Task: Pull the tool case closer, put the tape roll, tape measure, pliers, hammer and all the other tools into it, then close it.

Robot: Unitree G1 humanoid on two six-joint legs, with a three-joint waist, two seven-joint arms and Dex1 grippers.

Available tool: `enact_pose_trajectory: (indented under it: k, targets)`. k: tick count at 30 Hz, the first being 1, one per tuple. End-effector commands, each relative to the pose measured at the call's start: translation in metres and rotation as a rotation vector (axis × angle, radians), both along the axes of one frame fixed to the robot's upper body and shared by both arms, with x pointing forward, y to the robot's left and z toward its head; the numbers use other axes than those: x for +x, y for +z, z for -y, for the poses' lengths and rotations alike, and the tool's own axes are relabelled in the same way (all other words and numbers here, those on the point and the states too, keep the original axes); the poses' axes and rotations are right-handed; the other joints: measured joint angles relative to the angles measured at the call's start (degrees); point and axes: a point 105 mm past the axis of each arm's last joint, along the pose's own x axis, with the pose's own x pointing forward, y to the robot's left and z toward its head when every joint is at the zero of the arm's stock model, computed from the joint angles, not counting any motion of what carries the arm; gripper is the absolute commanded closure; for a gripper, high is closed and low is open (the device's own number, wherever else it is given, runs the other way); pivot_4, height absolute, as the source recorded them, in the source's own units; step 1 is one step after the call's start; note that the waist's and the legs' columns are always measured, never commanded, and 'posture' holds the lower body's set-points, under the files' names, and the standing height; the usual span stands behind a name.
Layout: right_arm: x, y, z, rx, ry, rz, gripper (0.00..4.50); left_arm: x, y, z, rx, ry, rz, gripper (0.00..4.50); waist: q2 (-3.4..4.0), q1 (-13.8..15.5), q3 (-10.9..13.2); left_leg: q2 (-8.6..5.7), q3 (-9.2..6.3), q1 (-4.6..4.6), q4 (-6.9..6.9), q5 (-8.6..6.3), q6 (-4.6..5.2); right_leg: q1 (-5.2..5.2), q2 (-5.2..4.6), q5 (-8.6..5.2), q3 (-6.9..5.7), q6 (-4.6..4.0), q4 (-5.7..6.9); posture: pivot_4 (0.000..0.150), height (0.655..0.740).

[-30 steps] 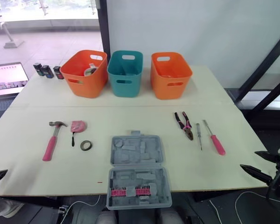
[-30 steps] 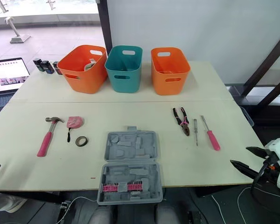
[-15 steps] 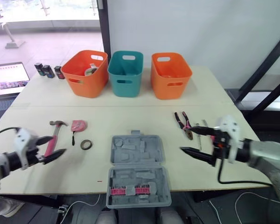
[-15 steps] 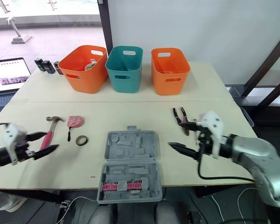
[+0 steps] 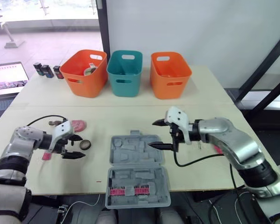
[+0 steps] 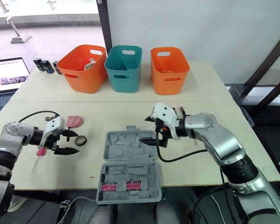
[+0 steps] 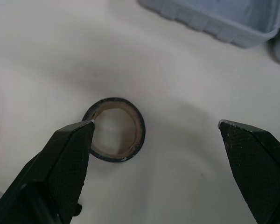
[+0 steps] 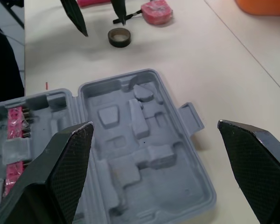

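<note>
In the left eye view, the open tool case (image 5: 135,156), pink bits (image 5: 130,191) in the half farther from the tool, is being overhung by the right gripper (image 5: 151,134), fingers apart. In the left wrist view, the tape roll (image 7: 141,128) is being shown beside one fingertip of the left gripper (image 7: 156,123), fingers spread.

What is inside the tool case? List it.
Grey moulded recesses in both halves of the tool case, and a pink strip in the near half. No loose tools. Whatever lies beneath the moulding is hidden.
</note>
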Motion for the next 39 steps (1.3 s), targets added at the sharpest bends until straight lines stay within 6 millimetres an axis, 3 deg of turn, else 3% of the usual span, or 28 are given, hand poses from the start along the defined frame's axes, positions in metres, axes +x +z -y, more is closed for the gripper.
enact_pose_trajectory:
  k: [1, 7, 8, 10, 11, 13, 18, 27, 33, 36, 39]
  targets:
    - [0.007, 0.009, -0.005, -0.003, -0.009, 0.058, 0.0, 0.003, 0.0, 0.002, 0.015, -0.019, 0.003, 0.05, 0.0, 0.01, 0.0, 0.0, -0.02, 0.0, -0.01, 0.0, 0.0, 0.0, 0.0, -0.01, -0.01, 0.02, 0.02, 0.15, 0.74]
    - [0.016, 0.005, -0.006, -0.012, -0.057, 0.072, 0.0, 0.007, -0.011, 0.008, 0.026, -0.02, 0.002, 0.05, 0.0, 0.04, 0.0, 0.0, -0.07, 0.05, 0.01, 0.0, 0.0, -0.01, 0.02, -0.04, -0.03, 0.12, 0.27, 0.15, 0.74]
    - [0.016, 0.004, -0.006, -0.013, -0.062, 0.073, 0.0, 0.008, -0.011, 0.009, 0.025, -0.021, 0.003, 0.29, 0.0, 0.04, 0.0, 0.0, -0.07, 0.06, 0.04, 0.0, 0.0, -0.01, 0.02, -0.04, -0.03, 0.12, 0.33, 0.15, 0.74]
    - [0.017, 0.004, -0.006, -0.015, -0.068, 0.074, 0.0, 0.008, -0.012, 0.009, 0.026, -0.026, 0.005, 0.95, 0.0, 0.04, 0.0, 0.0, -0.08, 0.09, 0.12, 0.0, -0.01, -0.01, 0.02, -0.06, -0.03, 0.13, 0.49, 0.15, 0.74]
    - [0.017, 0.003, -0.006, -0.016, -0.071, 0.075, 0.0, 0.009, -0.011, 0.01, 0.024, -0.026, 0.014, 1.57, 0.0, -0.01, 0.0, 0.0, -0.08, 0.09, 0.13, 0.0, -0.01, -0.02, 0.02, -0.06, -0.03, 0.14, 0.52, 0.15, 0.74]
    - [0.017, 0.001, -0.006, -0.019, -0.075, 0.075, 0.0, 0.01, -0.009, 0.01, 0.025, -0.031, 0.032, 1.93, 0.0, -0.03, 0.0, 0.0, -0.1, 0.11, 0.2, 0.0, -0.01, -0.07, 0.03, -0.11, -0.02, 0.21, 0.77, 0.15, 0.74]
    - [0.017, -0.001, -0.008, -0.019, -0.073, 0.075, 0.0, 0.012, -0.004, 0.008, 0.047, -0.045, 0.069, 4.38, 0.0, 0.01, 0.0, 0.0, -0.13, 0.1, 0.2, 0.01, -0.01, -0.09, 0.04, -0.13, -0.03, 0.23, 0.8, 0.15, 0.74]
    - [0.019, -0.002, -0.015, -0.005, -0.069, 0.087, 0.0, 0.022, 0.03, 0.015, 0.023, -0.119, 0.16, 4.45, 0.0, 0.0, 0.0, 0.0, -0.15, 0.09, 0.2, 0.01, -0.01, -0.09, 0.05, -0.13, -0.04, 0.23, 0.8, 0.15, 0.74]
    - [0.021, -0.003, -0.017, -0.003, -0.072, 0.092, 0.0, 0.031, 0.059, 0.061, -0.045, -0.292, 0.208, 4.45, 0.0, 0.2, 0.0, 0.0, -0.15, 0.08, 0.2, 0.01, -0.01, -0.08, 0.05, -0.13, -0.05, 0.24, 0.8, 0.15, 0.74]
    - [0.021, -0.005, -0.019, -0.001, -0.077, 0.091, 0.0, 0.027, 0.052, 0.088, -0.06, -0.398, 0.179, 4.45, 0.0, 0.17, 0.0, 0.0, -0.16, 0.08, 0.21, 0.01, -0.01, -0.06, 0.05, -0.13, -0.04, 0.24, 0.8, 0.15, 0.74]
    - [0.02, -0.006, -0.021, 0.003, -0.076, 0.087, 0.0, 0.027, 0.042, 0.1, -0.054, -0.428, 0.161, 4.45, 0.0, -0.22, 0.0, 0.0, -0.18, 0.09, 0.22, 0.01, -0.01, -0.06, 0.06, -0.13, -0.05, 0.25, 0.82, 0.15, 0.74]
